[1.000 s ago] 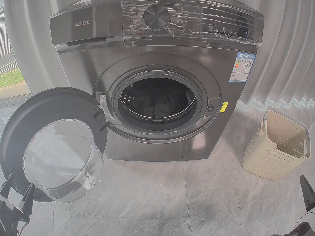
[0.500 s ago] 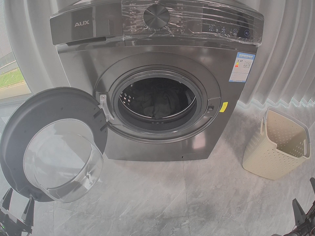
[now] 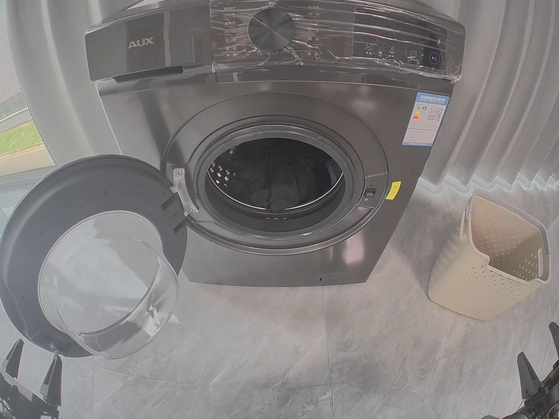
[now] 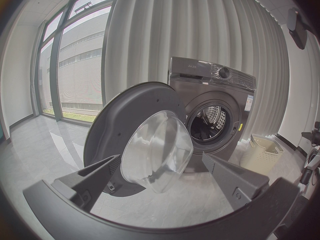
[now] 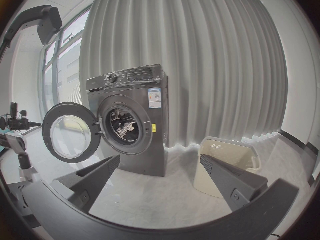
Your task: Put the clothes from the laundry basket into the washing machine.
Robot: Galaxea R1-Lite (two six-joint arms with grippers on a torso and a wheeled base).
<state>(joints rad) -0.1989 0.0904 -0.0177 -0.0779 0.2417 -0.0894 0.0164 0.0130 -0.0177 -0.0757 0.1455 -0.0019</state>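
A grey front-loading washing machine [image 3: 273,123] stands on the floor with its round door [image 3: 93,251] swung wide to the left. Dark clothes [image 3: 279,181] lie inside the drum. The cream perforated laundry basket [image 3: 495,257] stands on the floor to the machine's right, and its inside looks empty. My left gripper [image 3: 32,365] is open at the lower left, just below the door's rim. Low at the right edge, in front of the basket, my right gripper [image 3: 541,353] is open too. Both grippers [image 4: 160,164] [image 5: 160,165] hold nothing.
Pleated grey curtains [image 3: 512,88] hang behind the machine and basket. A tall window [image 4: 66,67] lies to the left. The grey tiled floor [image 3: 326,350] in front of the machine is bare. My own left arm shows far to the left in the right wrist view.
Both grippers have dropped lower and drawn back toward the picture's bottom corners. The head camera has shifted slightly, so the whole scene slid a little left.
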